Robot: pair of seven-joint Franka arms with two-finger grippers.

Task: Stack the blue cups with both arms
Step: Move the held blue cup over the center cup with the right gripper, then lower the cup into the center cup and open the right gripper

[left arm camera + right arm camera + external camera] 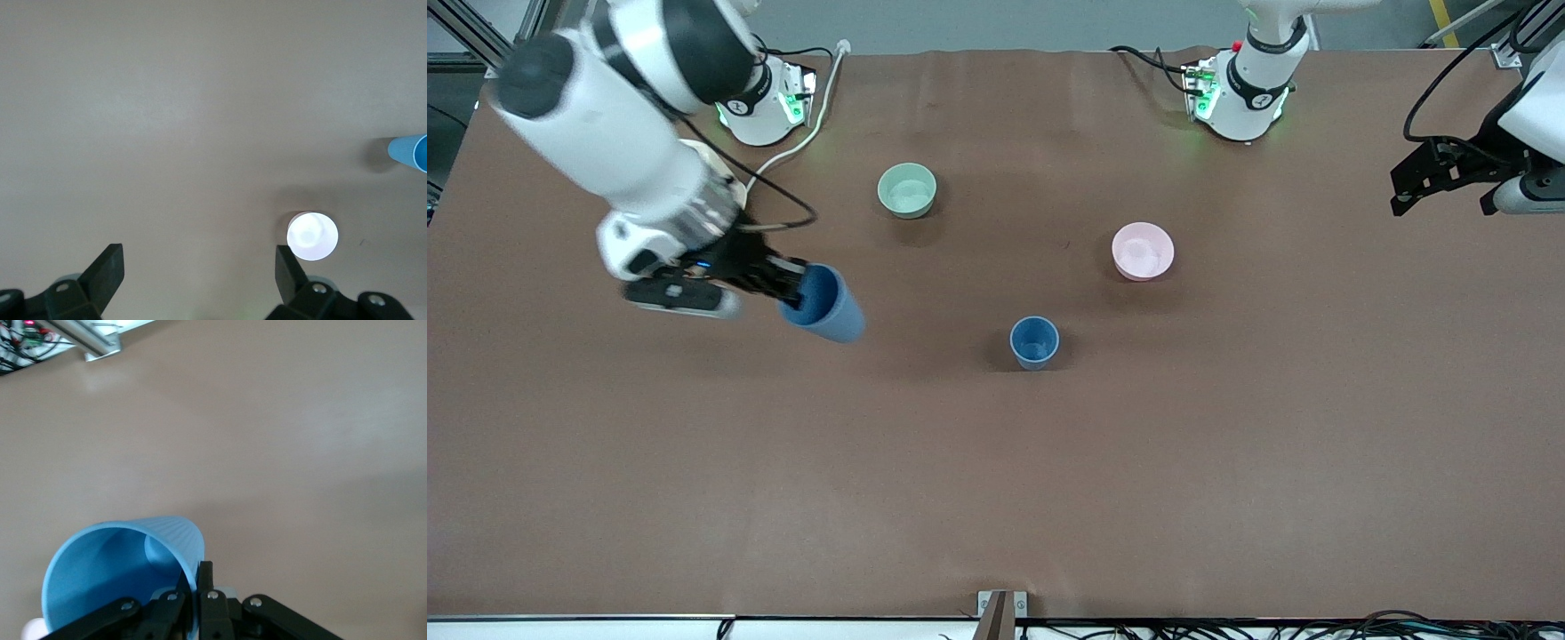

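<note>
My right gripper [791, 289] is shut on the rim of one blue cup [827, 307], one finger inside and one outside. It holds the cup tilted above the table toward the right arm's end. The right wrist view shows the same gripper [197, 587] and the cup's open mouth [113, 573]. The second blue cup [1034, 341] stands upright near the table's middle. It also shows at the edge of the left wrist view [408, 152]. My left gripper [1443, 191] is open and empty, up over the left arm's end of the table [199, 263].
A mint-green bowl [907, 189] stands farther from the front camera than the held cup. A pink bowl [1143, 251] stands a little farther than the standing cup, toward the left arm's end; it shows pale in the left wrist view [312, 235]. Cables lie by the arm bases.
</note>
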